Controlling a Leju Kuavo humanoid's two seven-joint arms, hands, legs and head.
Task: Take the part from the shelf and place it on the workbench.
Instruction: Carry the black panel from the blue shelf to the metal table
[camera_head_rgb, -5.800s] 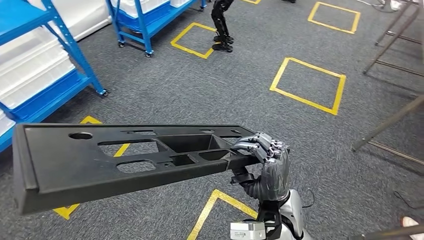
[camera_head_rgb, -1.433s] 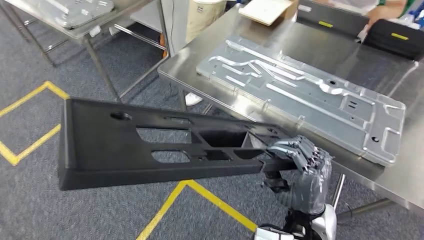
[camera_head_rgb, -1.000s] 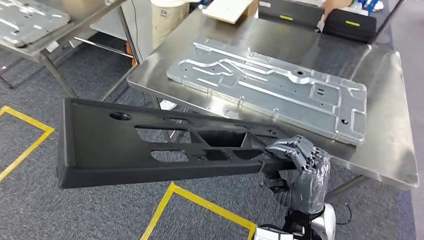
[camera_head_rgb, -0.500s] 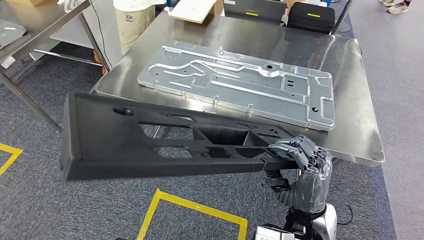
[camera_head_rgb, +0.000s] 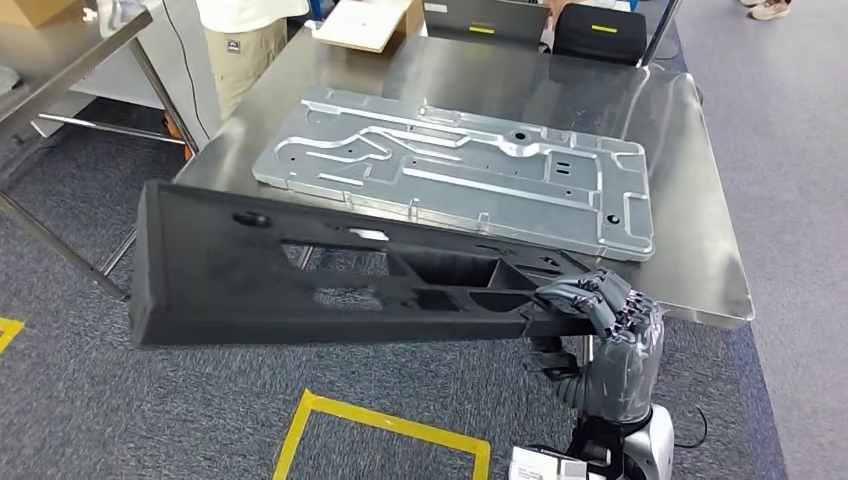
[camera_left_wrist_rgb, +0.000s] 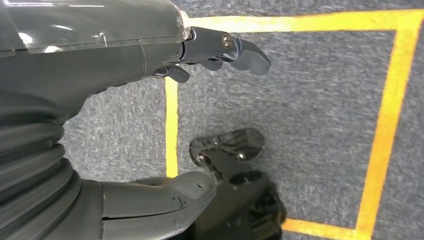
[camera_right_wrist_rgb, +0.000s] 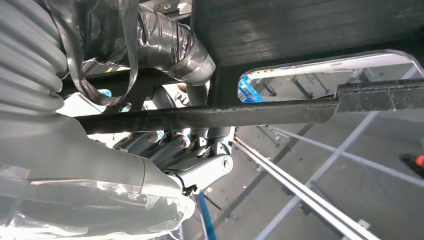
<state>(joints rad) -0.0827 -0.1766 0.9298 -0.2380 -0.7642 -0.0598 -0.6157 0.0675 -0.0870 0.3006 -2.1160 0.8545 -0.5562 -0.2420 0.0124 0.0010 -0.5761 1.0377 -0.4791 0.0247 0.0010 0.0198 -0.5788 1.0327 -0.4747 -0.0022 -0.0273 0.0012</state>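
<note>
A long black plastic part with several cut-outs hangs level in front of me, its far end reaching left over the carpet. My right hand grips its right end, fingers curled over the top edge. The right wrist view shows the part's underside from close up, with the right hand clamped on its rim. The steel workbench stands just beyond the part; the part's far edge overlaps the bench's near edge in the head view. My left hand hangs over the floor, fingers apart, holding nothing.
A large silver metal plate lies across the middle of the workbench. A person in beige trousers stands at the bench's far left corner. A laptop, a black case and a cardboard sheet sit along the far edge. Yellow floor tape lies below.
The camera has turned and advanced: shelves and floor squares gave way to the workbench, which now sits squarely ahead and closer. My right hand keeps the same grip on the black part.
</note>
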